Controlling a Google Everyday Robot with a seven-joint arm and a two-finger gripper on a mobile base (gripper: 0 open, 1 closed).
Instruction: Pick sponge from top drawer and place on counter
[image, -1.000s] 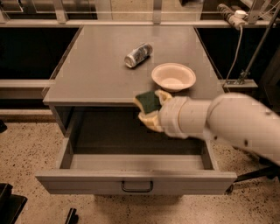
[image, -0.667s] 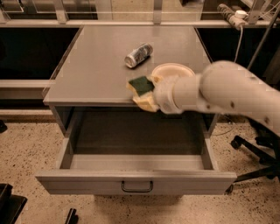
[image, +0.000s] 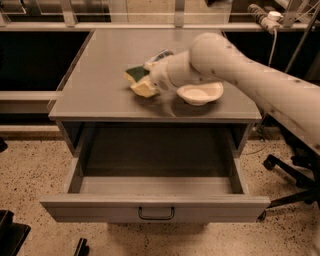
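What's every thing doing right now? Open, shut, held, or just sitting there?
sponge: held by the gripper, green side up
gripper: shut on sponge, over the counter
drawer: open, looks empty
bowl: upright on counter, empty
can: lying on counter, partly hidden behind the arm

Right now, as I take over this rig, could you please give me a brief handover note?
Gripper: over the counter, just left of the white bowl, fingers shut on the sponge.
Top drawer: pulled open.
Done: the sponge is out of the drawer and above the counter.
Left: set it on the counter, release, withdraw. I cannot tell whether it touches the surface yet.
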